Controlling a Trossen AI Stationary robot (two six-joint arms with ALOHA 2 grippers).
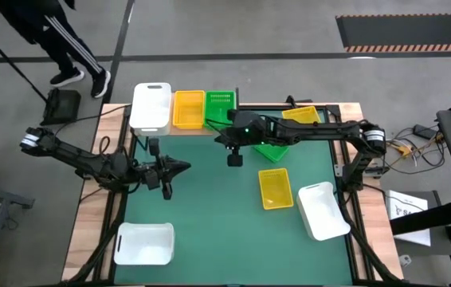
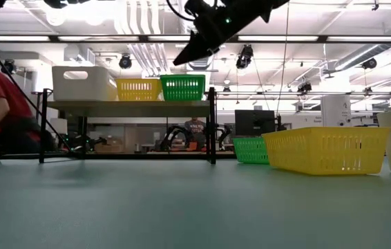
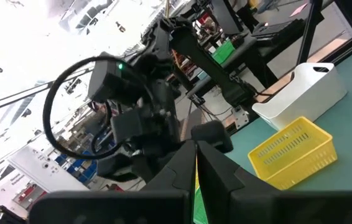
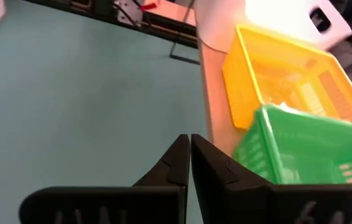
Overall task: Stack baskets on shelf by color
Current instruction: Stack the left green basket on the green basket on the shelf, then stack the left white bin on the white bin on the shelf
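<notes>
On the wooden shelf [image 2: 130, 105] at the table's far edge stand a white basket [image 1: 150, 108], a yellow basket [image 1: 189, 109] and a green basket [image 1: 220, 106], side by side on their bottoms. My right gripper [image 1: 220, 138] hovers shut and holding nothing, high above the mat just in front of the green basket [image 4: 306, 149]; it slants down. My left gripper [image 1: 184, 167] hangs shut and holding nothing over the mat's left middle, pointing toward the right arm. On the mat lie a yellow basket [image 1: 275, 188], a green basket [image 1: 272, 150] partly under the right arm, and two white baskets [image 1: 321, 210] [image 1: 144, 243].
Another yellow basket [image 1: 301, 115] sits at the far right of the table. In the low view the yellow basket [image 2: 327, 149] and green basket [image 2: 251, 149] stand on the mat to the right of the shelf's posts. A person [image 1: 66, 40] stands beyond the table's far left corner.
</notes>
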